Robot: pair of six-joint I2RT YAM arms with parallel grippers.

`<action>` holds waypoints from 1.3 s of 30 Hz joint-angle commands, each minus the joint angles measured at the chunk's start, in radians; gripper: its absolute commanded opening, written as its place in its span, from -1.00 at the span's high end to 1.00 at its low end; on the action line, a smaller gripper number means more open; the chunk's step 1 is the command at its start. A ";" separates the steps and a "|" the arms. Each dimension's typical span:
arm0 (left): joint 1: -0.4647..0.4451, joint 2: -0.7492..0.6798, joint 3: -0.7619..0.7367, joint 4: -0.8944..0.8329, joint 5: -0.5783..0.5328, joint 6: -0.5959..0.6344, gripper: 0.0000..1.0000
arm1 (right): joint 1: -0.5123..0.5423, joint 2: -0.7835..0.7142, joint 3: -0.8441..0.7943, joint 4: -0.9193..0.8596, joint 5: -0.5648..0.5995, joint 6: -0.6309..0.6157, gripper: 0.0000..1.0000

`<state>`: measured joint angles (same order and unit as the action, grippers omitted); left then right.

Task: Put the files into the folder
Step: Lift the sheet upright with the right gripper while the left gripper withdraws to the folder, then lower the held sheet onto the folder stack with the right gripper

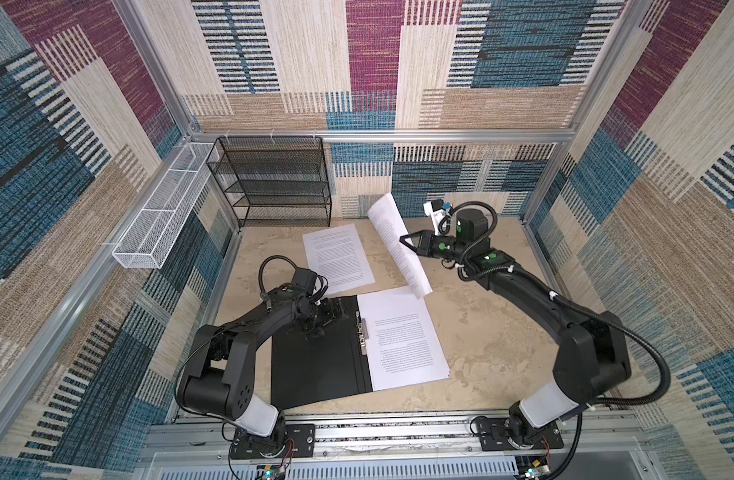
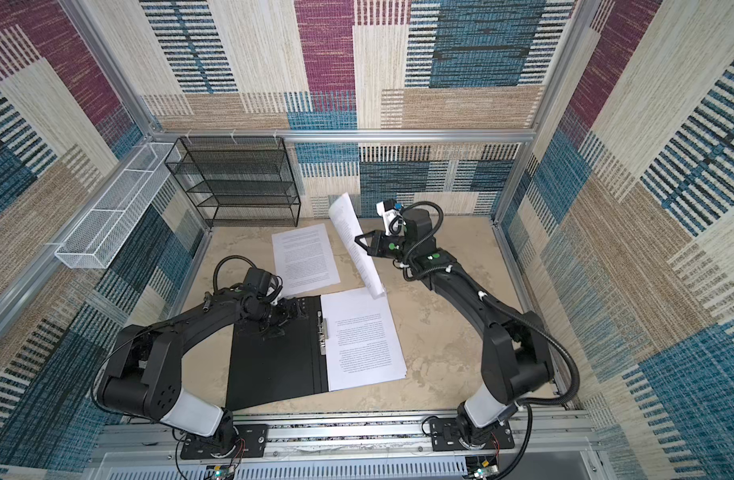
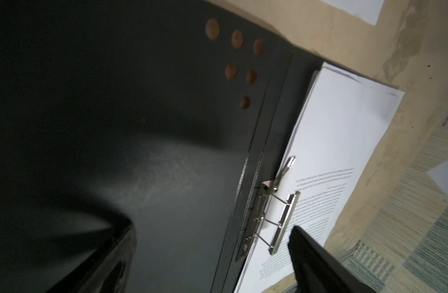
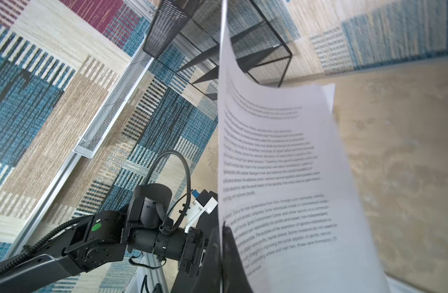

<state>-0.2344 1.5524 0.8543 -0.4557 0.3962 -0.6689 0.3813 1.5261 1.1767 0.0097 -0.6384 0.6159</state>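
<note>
Beige, mottled tabletop [image 1: 490, 332] inside patterned fabric walls carries the folder [image 1: 315, 374], lying open with its black inside up. A stack of files [image 1: 402, 340] already rests on its right half beside the metal clip [image 1: 362, 332]. The right gripper [image 1: 404, 240] is clamped on 1 printed sheet [image 1: 388, 220], which is lifted clear and curls almost on edge above the table beyond the folder. The left gripper [image 1: 320, 322] sits low over the folder's bare left flap, jaws spread wide and holding nothing; whether it touches the flap I cannot tell. 1 loose sheet [image 1: 338, 259] lies flat beyond the folder. The step in hand is carrying a sheet over. The next move, I judge, calls for swinging it level and laying it square on the stack.
</note>
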 commanded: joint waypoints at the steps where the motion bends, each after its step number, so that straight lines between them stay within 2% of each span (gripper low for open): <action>1: 0.000 0.012 -0.036 0.062 -0.060 -0.036 -0.89 | 0.034 -0.104 -0.110 0.093 -0.013 0.074 1.00; 6: 0.001 0.049 -0.079 0.092 -0.102 -0.055 -0.90 | 0.101 -0.217 -0.206 0.115 0.000 0.138 1.00; 10: 0.001 0.071 -0.080 0.090 -0.102 -0.055 -0.90 | 0.106 -0.298 -0.299 0.165 0.020 0.202 1.00; 16: 0.001 0.064 -0.084 0.077 -0.118 -0.049 -0.90 | 0.096 -0.340 -0.440 0.137 0.118 0.203 1.00; 25: 0.001 0.049 -0.097 0.071 -0.119 -0.050 -0.90 | 0.080 -0.380 -0.680 0.186 0.354 0.236 1.00; 39: 0.002 0.061 -0.084 0.069 -0.115 -0.048 -0.89 | 0.078 -0.296 -0.711 0.140 0.417 0.125 1.00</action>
<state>-0.2340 1.5848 0.7872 -0.2325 0.4137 -0.7158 0.4587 1.2209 0.4587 0.1516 -0.2520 0.7799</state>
